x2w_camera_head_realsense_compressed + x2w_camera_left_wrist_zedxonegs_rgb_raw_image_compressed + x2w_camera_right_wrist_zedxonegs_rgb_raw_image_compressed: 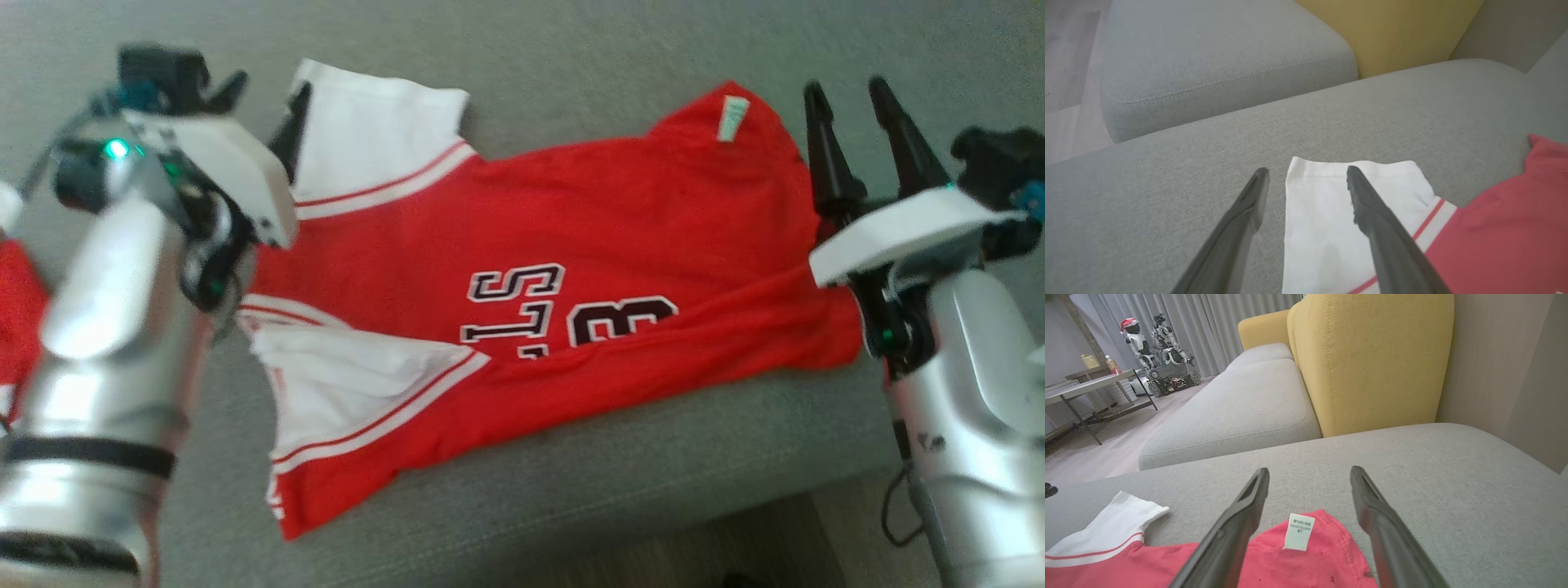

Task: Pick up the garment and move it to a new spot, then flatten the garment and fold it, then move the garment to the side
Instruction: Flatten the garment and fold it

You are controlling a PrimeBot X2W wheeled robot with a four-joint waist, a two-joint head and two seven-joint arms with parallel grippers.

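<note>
L end effector (1307, 170) over smooth sleeve (1323, 228)

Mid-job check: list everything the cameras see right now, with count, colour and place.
sofa seat: one, grey, in front of the robot
garment: one, red with white sleeves and dark lettering, spread on the sofa seat
care label: one, white, at the garment's far hem corner
neighbouring seat: one, grey, beyond the sofa seat
backrest cushions: two, yellow, behind the seats
side table: one, pale top, far left of the right wrist view
small robots: apparently two, white and dark, beside the table
red cloth: one, head view's left edge
left gripper: one, dark, open, over the far sleeve
right gripper: one, dark, open, above the label
</note>
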